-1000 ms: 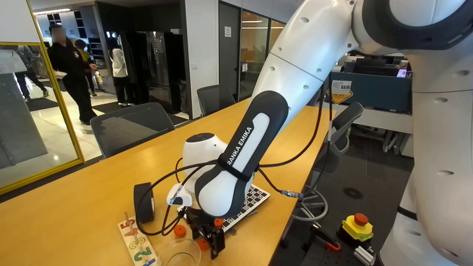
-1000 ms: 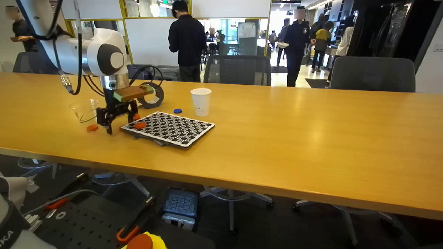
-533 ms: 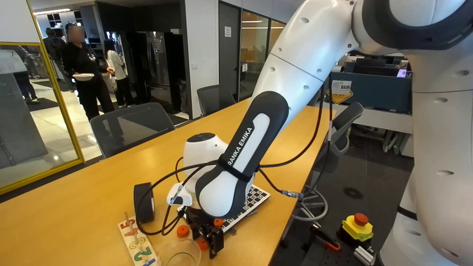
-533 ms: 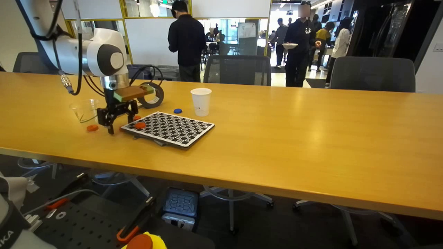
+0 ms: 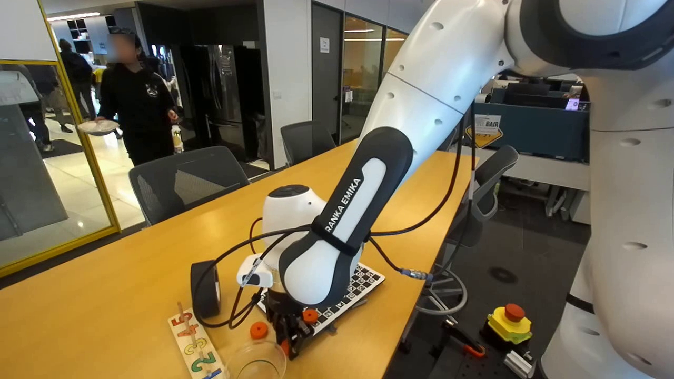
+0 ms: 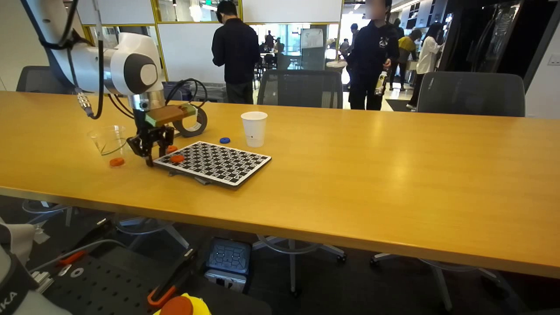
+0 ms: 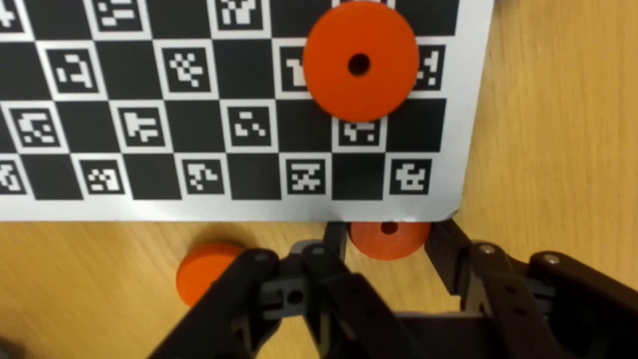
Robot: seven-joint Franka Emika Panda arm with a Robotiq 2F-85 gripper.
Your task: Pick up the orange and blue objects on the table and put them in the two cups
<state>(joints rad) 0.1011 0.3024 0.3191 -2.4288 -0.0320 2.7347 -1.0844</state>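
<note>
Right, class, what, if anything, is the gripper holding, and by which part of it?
Nothing yet. An orange disc is between its fingers, partly hidden by the checkered board in the wrist view: the gripper is closing on it at opposite sides of its rim.

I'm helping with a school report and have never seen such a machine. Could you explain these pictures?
The white machine is a robot arm, reaching over a wooden table. The wide pictures come from cameras outside the robot; the close-up comes from a camera on its wrist.

On the table are a checkered board with an orange disc on top, a second orange disc near its edge, a blue disc, a white cup, a clear cup, a black roll and a strip of colored numbers. A fourth orange disc shows at the clear cup; whether inside, I can't tell.

The two-fingered end effector, the part that grasps, is closing on a third orange disc, which the board's edge partly hides in the close-up.
</note>
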